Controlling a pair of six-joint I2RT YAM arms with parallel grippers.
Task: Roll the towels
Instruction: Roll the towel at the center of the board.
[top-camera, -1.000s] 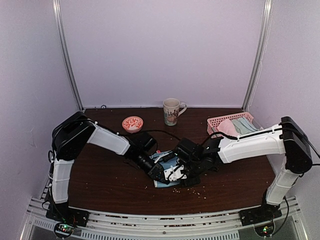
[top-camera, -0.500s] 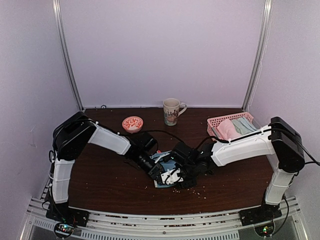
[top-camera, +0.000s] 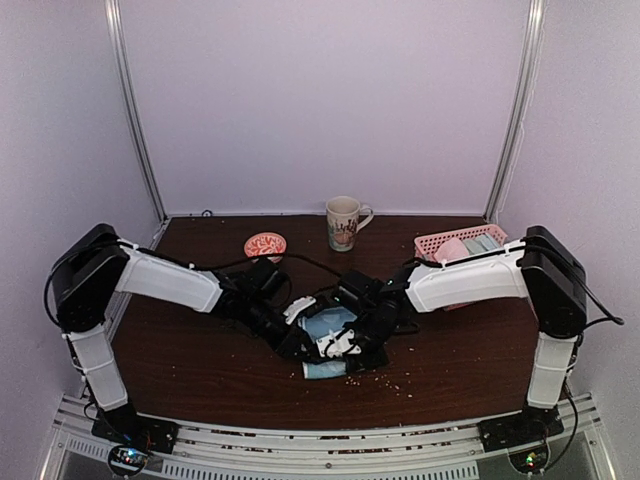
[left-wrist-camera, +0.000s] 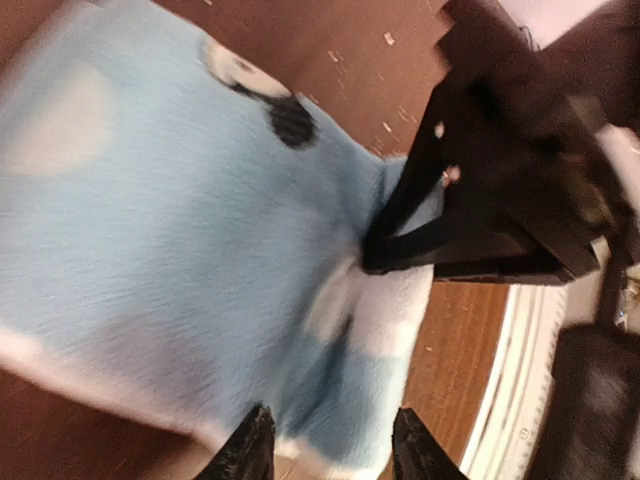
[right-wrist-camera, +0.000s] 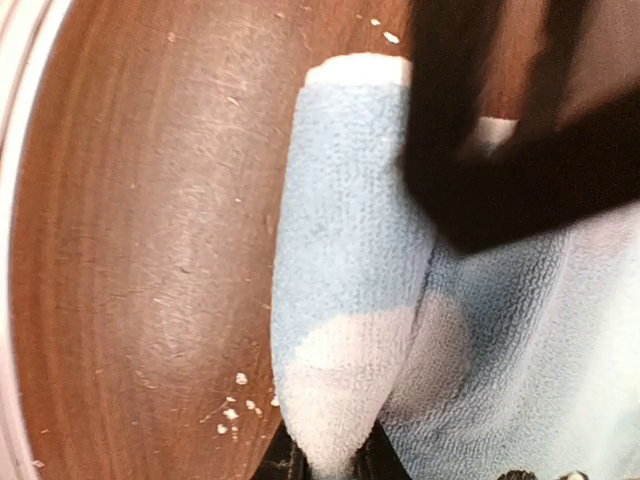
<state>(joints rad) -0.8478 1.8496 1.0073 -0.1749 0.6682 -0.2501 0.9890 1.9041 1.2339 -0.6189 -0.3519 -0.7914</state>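
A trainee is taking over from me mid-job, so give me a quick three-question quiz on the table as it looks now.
1. True or false: the light blue towel lies inside the pink basket.
2. What stands between the small bowl and the basket? A) mug B) bottle C) plate
3. What litters the table just in front of the towel?
Key: 1 false, it lies on the table; 2 A; 3 pale crumbs.
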